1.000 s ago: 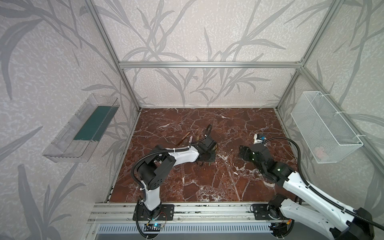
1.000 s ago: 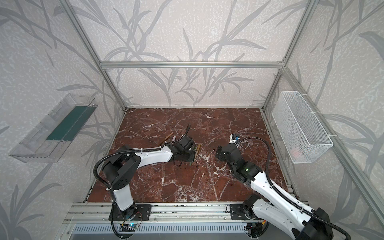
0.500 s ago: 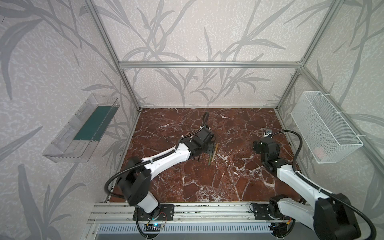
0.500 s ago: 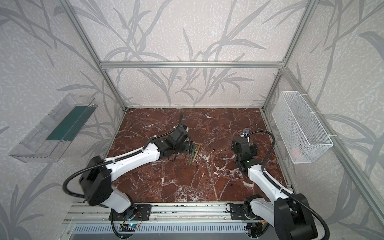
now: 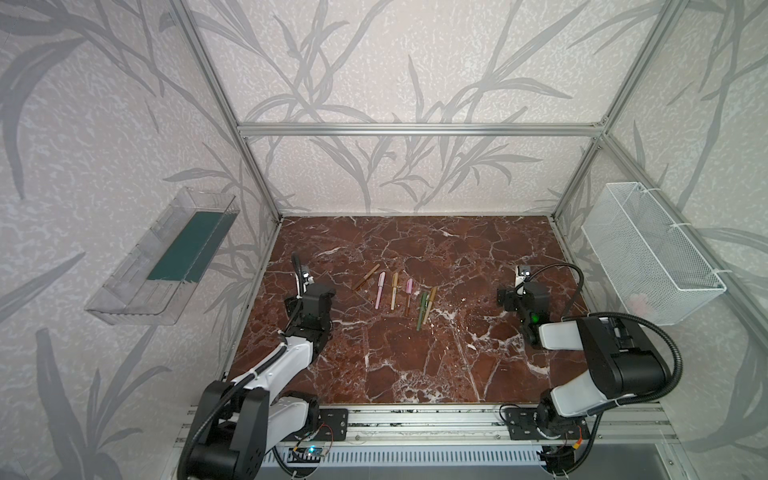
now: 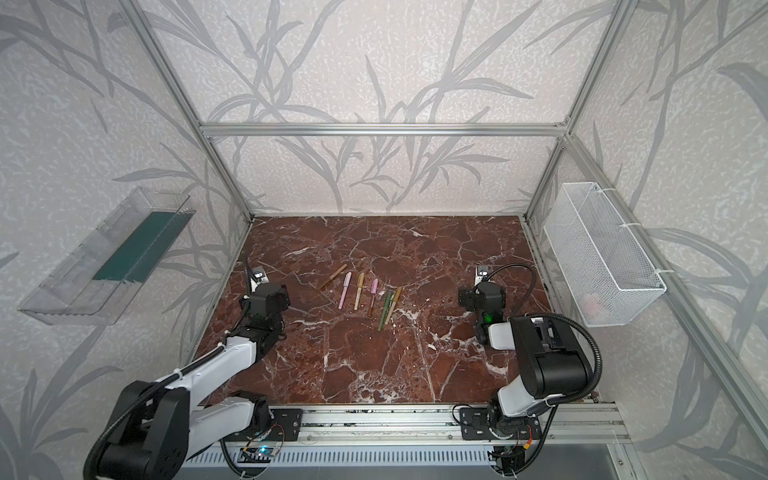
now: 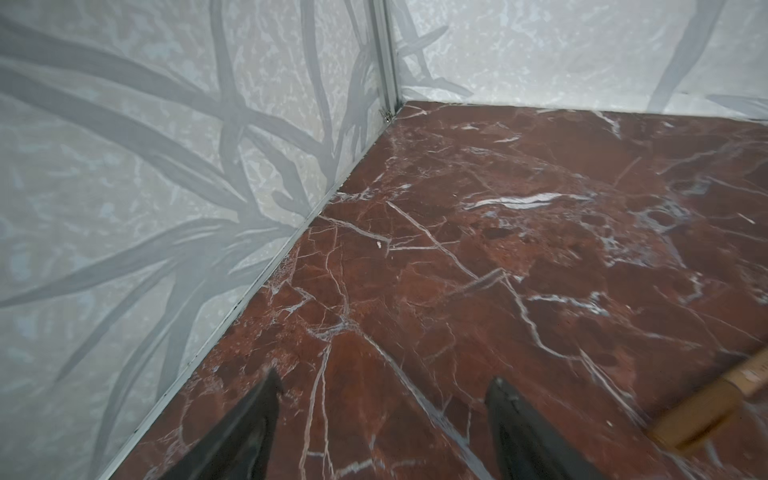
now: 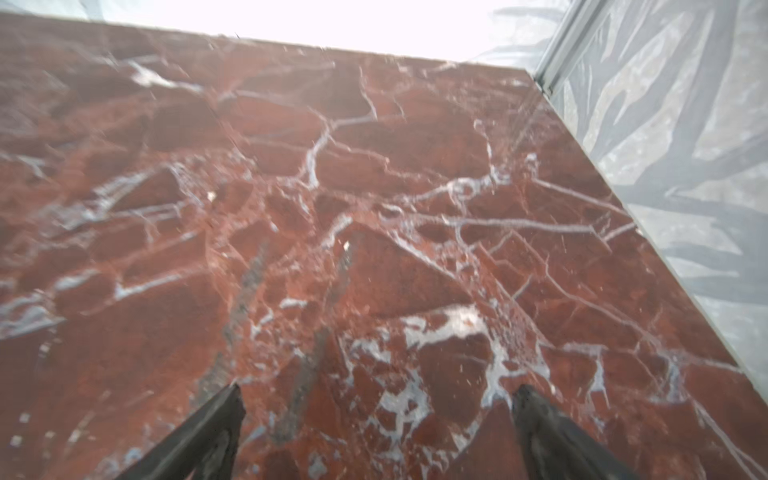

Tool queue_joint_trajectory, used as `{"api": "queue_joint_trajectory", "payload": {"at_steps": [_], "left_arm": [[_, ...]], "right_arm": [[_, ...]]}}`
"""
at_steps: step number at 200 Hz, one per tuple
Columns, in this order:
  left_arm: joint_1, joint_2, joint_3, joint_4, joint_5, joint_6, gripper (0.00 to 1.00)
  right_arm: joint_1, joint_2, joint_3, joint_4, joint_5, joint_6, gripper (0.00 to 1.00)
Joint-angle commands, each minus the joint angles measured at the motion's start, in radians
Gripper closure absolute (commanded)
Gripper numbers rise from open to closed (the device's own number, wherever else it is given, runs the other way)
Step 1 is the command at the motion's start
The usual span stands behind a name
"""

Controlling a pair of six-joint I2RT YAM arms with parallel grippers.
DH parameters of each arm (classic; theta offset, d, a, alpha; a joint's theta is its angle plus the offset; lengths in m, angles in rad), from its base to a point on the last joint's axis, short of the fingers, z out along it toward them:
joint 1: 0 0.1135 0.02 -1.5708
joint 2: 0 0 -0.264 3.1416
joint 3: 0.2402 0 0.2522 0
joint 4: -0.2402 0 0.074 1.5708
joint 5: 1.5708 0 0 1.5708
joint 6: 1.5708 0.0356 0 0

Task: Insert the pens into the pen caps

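Note:
Several pens lie side by side on the red marble floor (image 5: 415, 365) in both top views: brown (image 5: 365, 277), pink (image 5: 380, 291), gold (image 5: 394, 291), one with a pink far end (image 5: 409, 296), green (image 5: 422, 311) and tan (image 5: 431, 300). Some have a thicker, rounder far end that looks like one of the pen caps, such as the pink one (image 5: 409, 285). My left gripper (image 5: 320, 293) (image 7: 384, 395) stands open and empty to their left. One brown pen end (image 7: 715, 399) shows beside it. My right gripper (image 5: 510, 297) (image 8: 376, 399) is open and empty to their right.
A white wire basket (image 5: 648, 253) hangs on the right wall with something pale pink inside. A clear tray (image 5: 166, 257) with a green bottom hangs on the left wall. Aluminium posts stand at the back corners, and a rail (image 5: 415, 419) runs along the front.
Both arms have drawn back from the middle to their own sides, uncovering the row of pens. The left gripper has opened, leaving a green pen on the floor. The right gripper has opened wider.

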Motion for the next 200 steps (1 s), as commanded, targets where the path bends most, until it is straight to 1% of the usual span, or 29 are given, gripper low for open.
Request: {"api": "queue_joint_trajectory", "payload": {"at_steps": [1, 8, 14, 22, 31, 35, 41, 51, 58, 66, 71, 74, 77, 81, 87, 102, 117, 128, 136, 145, 156, 162, 170, 178, 187, 193, 200], "left_arm": [[0.029, 0.12, 0.008, 0.23, 0.048, 0.038, 0.21], [0.03, 0.136, 0.026, 0.216, 0.102, 0.082, 0.23], [0.03, 0.146, 0.02, 0.249, 0.134, 0.126, 0.24], [0.03, 0.152, -0.013, 0.337, 0.135, 0.149, 0.19], [0.039, 0.163, -0.057, 0.463, 0.13, 0.134, 0.16], [0.054, 0.17, -0.075, 0.507, 0.15, 0.11, 0.14], [0.089, 0.2, -0.085, 0.555, 0.192, 0.089, 0.14], [0.139, 0.269, -0.082, 0.614, 0.205, 0.036, 0.14], [0.17, 0.311, -0.08, 0.676, 0.277, 0.039, 0.15], [0.194, 0.319, -0.06, 0.605, 0.373, 0.032, 0.12], [0.211, 0.333, -0.036, 0.572, 0.43, 0.043, 0.13], [0.217, 0.344, -0.027, 0.573, 0.456, 0.052, 0.1], [0.217, 0.354, -0.025, 0.583, 0.481, 0.061, 0.03], [0.22, 0.367, -0.026, 0.605, 0.5, 0.069, 0.01], [0.221, 0.372, -0.028, 0.623, 0.508, 0.069, 0.01], [0.226, 0.352, -0.023, 0.573, 0.515, 0.062, 0.01], [0.227, 0.369, -0.035, 0.629, 0.516, 0.065, 0.01], [0.228, 0.361, -0.033, 0.609, 0.521, 0.062, 0.01], [0.228, 0.363, -0.034, 0.616, 0.521, 0.062, 0.01], [0.228, 0.364, -0.035, 0.627, 0.521, 0.065, 0.01], [0.228, 0.362, -0.035, 0.617, 0.521, 0.062, 0.01], [0.227, 0.364, -0.036, 0.622, 0.521, 0.063, 0.01], [0.227, 0.362, -0.036, 0.621, 0.521, 0.063, 0.01], [0.227, 0.363, -0.035, 0.621, 0.519, 0.062, 0.01], [0.228, 0.364, -0.035, 0.621, 0.52, 0.064, 0.01], [0.227, 0.363, -0.034, 0.617, 0.52, 0.063, 0.01], [0.226, 0.366, -0.032, 0.615, 0.519, 0.064, 0.01]], "right_arm": [[0.009, -0.001, 0.004, 0.107, -0.056, -0.014, 0.01], [0.011, 0.001, 0.005, 0.109, -0.055, -0.016, 0.01], [0.011, -0.002, 0.008, 0.1, -0.055, -0.017, 0.01], [0.011, -0.009, 0.014, 0.076, -0.055, -0.015, 0.01], [0.011, -0.018, 0.02, 0.051, -0.055, -0.016, 0.01], [0.011, -0.018, 0.02, 0.051, -0.055, -0.016, 0.01], [0.011, -0.016, 0.018, 0.058, -0.055, -0.016, 0.01], [0.011, -0.015, 0.018, 0.059, -0.055, -0.016, 0.01], [0.011, -0.017, 0.02, 0.054, -0.055, -0.015, 0.01], [0.011, -0.016, 0.021, 0.051, -0.055, -0.016, 0.01], [0.011, -0.015, 0.02, 0.052, -0.056, -0.017, 0.01], [0.011, -0.015, 0.02, 0.053, -0.055, -0.016, 0.01], [0.011, -0.015, 0.02, 0.053, -0.055, -0.016, 0.01], [0.011, -0.015, 0.02, 0.053, -0.055, -0.015, 0.01], [0.011, -0.015, 0.021, 0.052, -0.055, -0.016, 0.01], [0.011, -0.015, 0.02, 0.053, -0.055, -0.016, 0.01], [0.011, -0.015, 0.02, 0.053, -0.055, -0.017, 0.01], [0.013, -0.018, 0.015, 0.061, -0.056, -0.019, 0.01], [0.018, -0.025, -0.012, 0.109, -0.074, -0.032, 0.01], [0.019, -0.029, -0.073, 0.222, -0.108, -0.046, 0.01], [0.02, -0.024, -0.119, 0.301, -0.066, -0.025, 0.01], [0.019, -0.018, -0.108, 0.287, -0.029, -0.011, 0.01], [0.019, -0.008, -0.062, 0.206, 0.009, 0.005, 0.01], [0.022, 0.0, 0.004, 0.106, 0.018, 0.0, 0.01], [0.041, -0.025, 0.014, 0.045, 0.034, -0.014, 0.01], [0.04, -0.022, 0.027, 0.031, 0.017, -0.02, 0.01], [0.04, -0.011, 0.021, 0.064, 0.02, -0.02, 0.01]]}}
